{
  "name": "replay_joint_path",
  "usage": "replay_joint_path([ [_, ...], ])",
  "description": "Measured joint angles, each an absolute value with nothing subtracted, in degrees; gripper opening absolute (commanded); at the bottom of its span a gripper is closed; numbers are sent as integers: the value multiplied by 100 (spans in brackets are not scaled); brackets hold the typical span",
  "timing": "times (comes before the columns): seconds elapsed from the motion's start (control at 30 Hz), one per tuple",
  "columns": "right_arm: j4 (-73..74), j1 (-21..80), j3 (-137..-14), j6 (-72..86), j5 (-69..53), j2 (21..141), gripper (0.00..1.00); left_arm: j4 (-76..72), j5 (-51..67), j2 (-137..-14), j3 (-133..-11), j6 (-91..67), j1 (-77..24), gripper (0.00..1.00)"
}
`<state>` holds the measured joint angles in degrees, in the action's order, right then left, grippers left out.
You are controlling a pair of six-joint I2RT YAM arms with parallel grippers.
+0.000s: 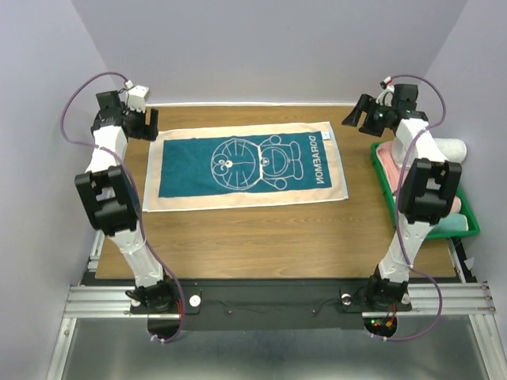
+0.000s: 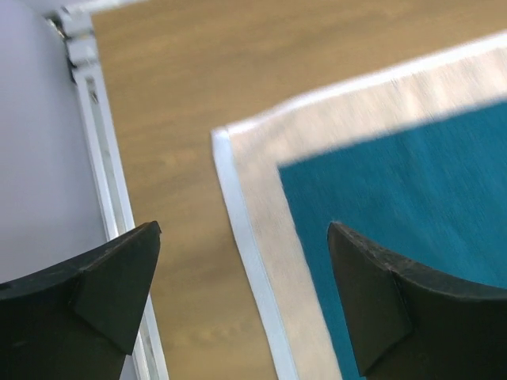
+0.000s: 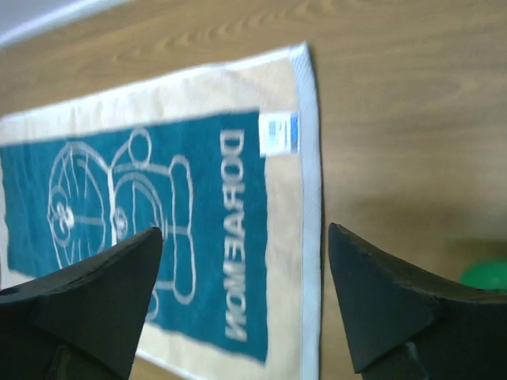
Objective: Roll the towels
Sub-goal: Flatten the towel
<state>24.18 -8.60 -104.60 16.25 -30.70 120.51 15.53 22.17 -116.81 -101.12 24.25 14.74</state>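
One Doraemon towel lies flat between two raised arms.
From above: the left claw [image 1: 145, 125] and right claw [image 1: 356, 119] hover at the far corners of the wooden surface [image 1: 261, 237], with the single towel [image 1: 249, 166] spread print-up between them. Left wrist: jaws wide apart over its cream corner. Right wrist: jaws wide apart above the lettered end.

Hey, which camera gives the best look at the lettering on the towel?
Right wrist: the lettering runs large and readable beside the cat. The top view shows it small, near the towel's right end. The left wrist view shows only a towel corner, no lettering.
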Motion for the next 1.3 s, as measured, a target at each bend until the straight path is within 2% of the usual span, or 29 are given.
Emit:
replay_joint_path([
  [0.03, 2547, -858, -10156, 1378, -3096, 11688, 74, 1664, 2261, -11295, -9712, 2545, 1485, 80],
  [0.07, 2639, -858, -10005, 1256, -3120, 11513, 70, 1798, 2305, -11010, -9432, 2668, 1496, 75],
  [0.1, 2694, -854, -9778, 1076, -3140, 11292, 67, 1874, 2355, -10694, -9135, 2797, 1509, 61],
  [0.13, 2755, -834, -9601, 915, -3151, 11111, 63, 1935, 2379, -10431, -8879, 2873, 1511, 56],
  [0.17, 2816, -814, -9452, 803, -3151, 10982, 53, 2018, 2432, -10092, -8532, 3015, 1516, 51],
  [0.2, 2904, -768, -9242, 600, -3146, 10871, 49, 2093, 2451, -9878, -8320, 3085, 1520, 42],
  [0.33, 3162, -508, -8809, 174, -3085, 10921, 37, 2309, 2523, -9400, -7502, 3385, 1518, 28],
  [0.57, 3505, -108, -8034, -333, -2862, 11170, 35, 2569, 2342, -9402, -6401, 3771, 1516, 26],
  [0.73, 3734, -110, -7352, -633, -2578, 10807, 35, 2797, 2224, -9115, -5878, 3981, 1549, 26],
  [0.93, 3911, -113, -7024, -950, -2320, 10154, 33, 2893, 2224, -8792, -5848, 4049, 1551, 24],
  [1.3, 3828, -108, -6692, -1297, -1765, 10383, 26, 2827, 2053, -9083, -5603, 4047, 1634, 17],
])
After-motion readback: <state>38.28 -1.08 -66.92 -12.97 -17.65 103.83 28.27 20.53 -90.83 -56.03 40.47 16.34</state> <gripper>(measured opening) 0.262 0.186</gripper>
